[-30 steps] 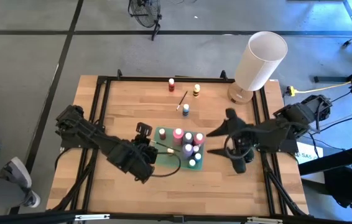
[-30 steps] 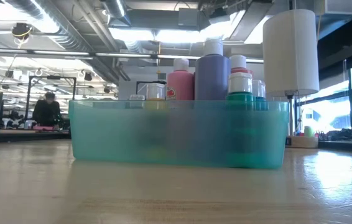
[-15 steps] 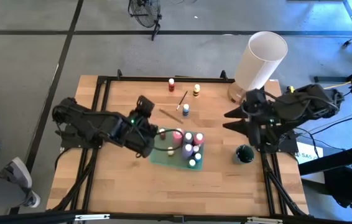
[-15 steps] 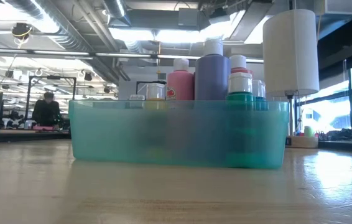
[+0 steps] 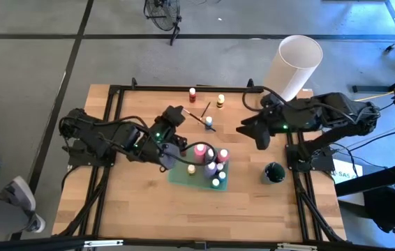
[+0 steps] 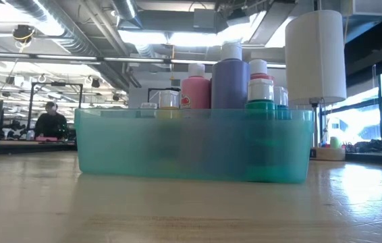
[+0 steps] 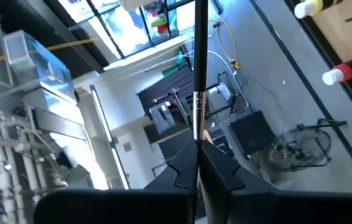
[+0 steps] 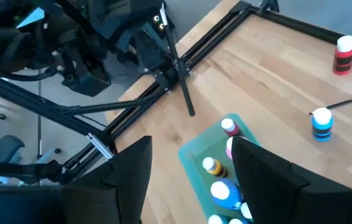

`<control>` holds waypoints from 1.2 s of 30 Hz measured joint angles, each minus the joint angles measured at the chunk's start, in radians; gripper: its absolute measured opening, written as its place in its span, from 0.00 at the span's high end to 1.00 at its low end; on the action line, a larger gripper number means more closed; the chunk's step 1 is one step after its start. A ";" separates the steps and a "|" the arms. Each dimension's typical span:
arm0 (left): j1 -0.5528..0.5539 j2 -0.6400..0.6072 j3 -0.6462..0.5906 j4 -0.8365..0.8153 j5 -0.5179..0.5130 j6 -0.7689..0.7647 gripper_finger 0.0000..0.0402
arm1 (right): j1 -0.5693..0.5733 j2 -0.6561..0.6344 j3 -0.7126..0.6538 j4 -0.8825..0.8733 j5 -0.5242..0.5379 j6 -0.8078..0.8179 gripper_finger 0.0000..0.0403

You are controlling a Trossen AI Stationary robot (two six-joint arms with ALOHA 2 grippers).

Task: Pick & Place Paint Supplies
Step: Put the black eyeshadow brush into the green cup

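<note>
The left gripper (image 5: 177, 118) has its fingers (image 7: 216, 165) pressed together on a thin dark-handled brush (image 7: 198, 74), which sticks out beyond the tips; it hangs above the table just left of the far end of the teal bin (image 5: 181, 172). The right gripper (image 5: 251, 130) hovers over the table's right part, to the right of the loose blue bottle, its fingers (image 8: 269, 171) spread apart with nothing between them.

In the bin stand about nine small bottles: a pink one (image 5: 200, 150), a purple one (image 5: 211, 167), a cream-capped one (image 5: 191, 169) and others packed beside them. Three bottles remain loose on the far part of the table: a red one (image 5: 192, 93), a yellow one (image 5: 220, 102) and a blue one (image 5: 209, 123). A second brush (image 5: 204, 111) lies slanted between them, just beside the blue bottle.

A large white cylinder (image 5: 292, 67) stands at the far right corner, close behind the right arm. A dark green round thing (image 5: 274, 172) sits at the right edge. From the low camera the bin (image 6: 191, 145) fills the middle, and a person (image 6: 50, 121) sits far off in the room.
</note>
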State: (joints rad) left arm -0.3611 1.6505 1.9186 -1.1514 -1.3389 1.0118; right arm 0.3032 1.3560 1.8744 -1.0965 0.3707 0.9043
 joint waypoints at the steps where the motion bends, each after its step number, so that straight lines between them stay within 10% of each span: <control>1: -0.001 0.000 0.000 0.028 0.003 0.039 1.00 | -0.006 0.001 0.000 0.001 -0.006 0.000 0.44; 15: -0.018 0.068 -0.001 0.436 0.134 0.357 1.00 | -0.137 0.004 0.000 0.009 -0.097 -0.105 0.44; 36: 0.016 0.135 -0.002 0.617 0.171 0.379 1.00 | -0.234 0.115 0.000 -0.013 -0.322 -0.387 0.44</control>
State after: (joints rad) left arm -0.3447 1.7859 1.9171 -0.5343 -1.1679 1.3911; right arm 0.0694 1.4708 1.8744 -1.1093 0.0483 0.5171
